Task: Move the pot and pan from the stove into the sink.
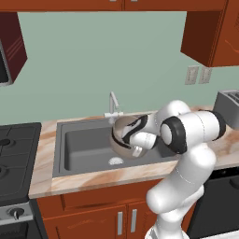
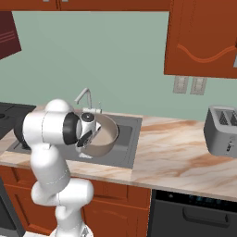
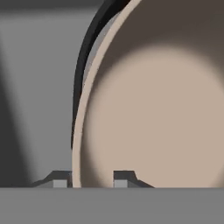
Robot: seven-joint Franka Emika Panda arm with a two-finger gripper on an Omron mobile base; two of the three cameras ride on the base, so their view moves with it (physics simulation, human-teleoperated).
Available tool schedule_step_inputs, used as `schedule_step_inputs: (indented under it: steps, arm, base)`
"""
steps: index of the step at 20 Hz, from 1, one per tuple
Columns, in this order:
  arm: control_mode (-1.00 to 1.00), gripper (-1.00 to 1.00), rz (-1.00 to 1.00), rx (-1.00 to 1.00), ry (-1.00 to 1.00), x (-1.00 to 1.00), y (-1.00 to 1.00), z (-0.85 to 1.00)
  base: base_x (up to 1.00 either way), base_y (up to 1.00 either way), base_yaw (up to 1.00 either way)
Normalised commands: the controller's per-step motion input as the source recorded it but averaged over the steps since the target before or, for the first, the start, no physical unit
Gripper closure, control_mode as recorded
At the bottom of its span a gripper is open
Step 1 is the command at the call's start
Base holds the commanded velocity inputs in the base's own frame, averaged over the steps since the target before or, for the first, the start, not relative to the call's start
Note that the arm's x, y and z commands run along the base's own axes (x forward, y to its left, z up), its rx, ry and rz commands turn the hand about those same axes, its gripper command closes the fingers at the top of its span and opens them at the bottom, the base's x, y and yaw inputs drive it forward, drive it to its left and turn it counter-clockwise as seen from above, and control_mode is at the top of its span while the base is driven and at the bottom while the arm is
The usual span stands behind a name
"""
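Observation:
The beige pot [image 1: 122,135] hangs tilted over the right part of the grey sink [image 1: 84,149], its mouth turned toward the hand. In the right base view the pot [image 2: 105,135] hangs above the sink [image 2: 130,134], just past the arm's wrist. My gripper [image 3: 91,178] straddles the pot's [image 3: 153,109] rim. The left fingertip lies against the outer wall, while the right fingertip [image 3: 122,177] stands inside, a little off the wall, so the jaws are slightly open. A dark band curves along the pot's outside. The stove [image 1: 16,154] is at the far left. The pan is out of view.
A silver faucet [image 1: 113,105] rises behind the basin, close to the pot. A toaster [image 2: 222,129] stands on the marble counter [image 2: 176,148] to the right. A dark dishwasher front [image 2: 194,213] sits below it. Wooden cabinets hang overhead.

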Motion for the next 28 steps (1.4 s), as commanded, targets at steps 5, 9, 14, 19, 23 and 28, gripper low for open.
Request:
schedule_step_inputs:
  steps: [5,9,14,19,23,28]
  arm:
    - [-1.0,1.0,0.0,0.0,0.0,0.2,0.0,-0.12]
    - [-1.0,1.0,0.0,0.0,0.0,0.2,0.0,-0.1]
    - [-1.0,-1.0,0.0,0.0,0.0,0.02,0.0,-0.01]
    - [-1.0,-1.0,-0.03,0.01,0.0,0.0,0.0,0.13]
    - [-1.0,-1.0,-0.07,0.06,0.0,0.0,0.07,0.6]
    - [-1.0,-1.0,-0.05,0.06,0.0,-0.11,0.1,0.8]
  base:
    - [0.0,0.0,0.0]
    - [0.0,0.0,0.0]
    - [0.0,0.0,0.0]
    - [0.0,0.0,0.0]
    - [0.0,0.0,0.0]
    - [0.0,0.0,0.0]
